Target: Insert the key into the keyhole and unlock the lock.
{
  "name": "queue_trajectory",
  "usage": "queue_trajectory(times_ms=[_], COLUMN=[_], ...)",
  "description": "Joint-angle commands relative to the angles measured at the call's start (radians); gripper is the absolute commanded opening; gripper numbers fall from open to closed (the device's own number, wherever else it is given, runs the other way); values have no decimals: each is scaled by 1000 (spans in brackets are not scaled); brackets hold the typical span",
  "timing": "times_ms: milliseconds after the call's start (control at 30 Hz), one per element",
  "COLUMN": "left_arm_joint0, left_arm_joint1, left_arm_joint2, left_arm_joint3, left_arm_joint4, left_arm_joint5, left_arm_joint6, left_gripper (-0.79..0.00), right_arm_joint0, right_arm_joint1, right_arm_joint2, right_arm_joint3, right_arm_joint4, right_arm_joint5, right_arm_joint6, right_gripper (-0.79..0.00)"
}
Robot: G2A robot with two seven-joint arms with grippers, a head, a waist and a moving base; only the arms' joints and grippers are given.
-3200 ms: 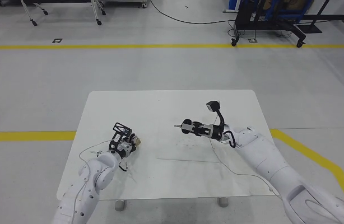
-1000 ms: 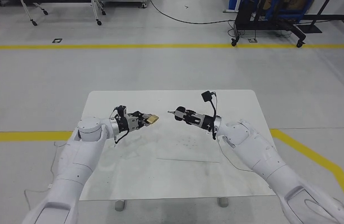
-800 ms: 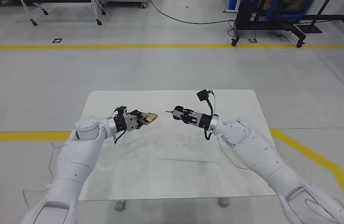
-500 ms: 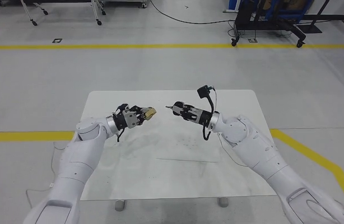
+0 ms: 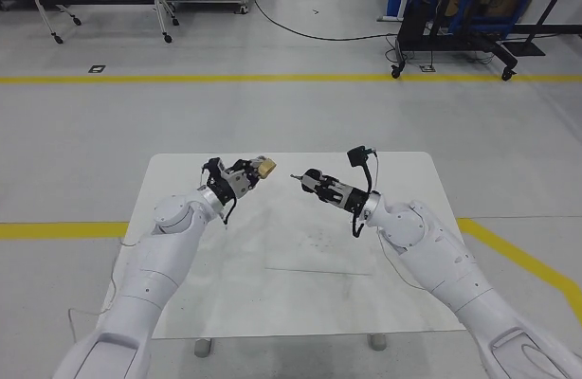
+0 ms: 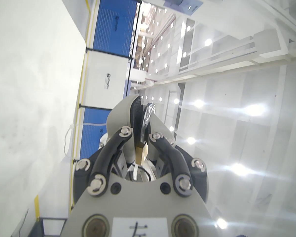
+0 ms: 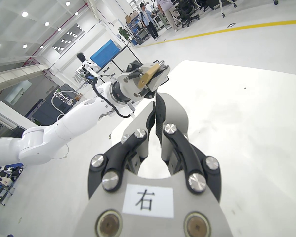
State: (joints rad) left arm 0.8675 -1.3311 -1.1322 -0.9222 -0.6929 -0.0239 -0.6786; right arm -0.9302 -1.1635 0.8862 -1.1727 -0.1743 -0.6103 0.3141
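Observation:
A brass padlock (image 5: 263, 167) is held above the far part of the white table (image 5: 300, 256), with my left gripper (image 5: 252, 171) shut on it. In the left wrist view its brass body (image 6: 139, 152) and silver shackle (image 6: 147, 115) sit between the closed fingers (image 6: 128, 114). My right gripper (image 5: 308, 179) is shut on a small silver key (image 5: 295, 176), whose tip points at the lock across a short gap. In the right wrist view the lock (image 7: 148, 75) faces my right gripper (image 7: 157, 99), a little beyond its tips. The key blade is hard to see there.
The table edge (image 7: 236, 66) runs behind the lock, with open floor and a yellow line (image 5: 272, 78) beyond. Wheeled frames (image 5: 452, 43) stand far off. Thin cables trail from both arms over the table.
Both arms have swung toward the far side of the table, carrying lock and key with them. The lock has tilted upward. The gap between key tip and lock has narrowed.

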Motion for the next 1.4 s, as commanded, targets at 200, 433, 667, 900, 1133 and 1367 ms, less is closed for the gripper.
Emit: queue_trajectory(times_ms=[200,433,667,900,1133,1367], left_arm_joint0=[38,38,38,38,38,38], left_arm_joint1=[-11,-11,-11,-11,-11,-11], left_arm_joint2=[26,26,26,26,26,26], left_arm_joint3=[-85,-85,-85,-85,-85,-85], left_arm_joint4=[92,92,92,92,92,92], left_arm_joint5=[-54,-54,-54,-54,-54,-54], left_arm_joint6=[206,206,206,206,206,206], left_gripper=[-785,-785,-785,-785,-785,-785], right_arm_joint0=[0,0,-25,-13,-14,-32], right_arm_joint1=[0,0,-17,-44,-65,-69], right_arm_joint2=[0,0,3,-24,-29,-4], right_arm_joint3=[0,0,-32,-28,14,13], right_arm_joint4=[0,0,277,440,497,538], right_arm_joint5=[0,0,20,113,181,162], right_arm_joint6=[0,0,66,124,95,116], right_gripper=[-785,-785,-785,-785,-785,-785])
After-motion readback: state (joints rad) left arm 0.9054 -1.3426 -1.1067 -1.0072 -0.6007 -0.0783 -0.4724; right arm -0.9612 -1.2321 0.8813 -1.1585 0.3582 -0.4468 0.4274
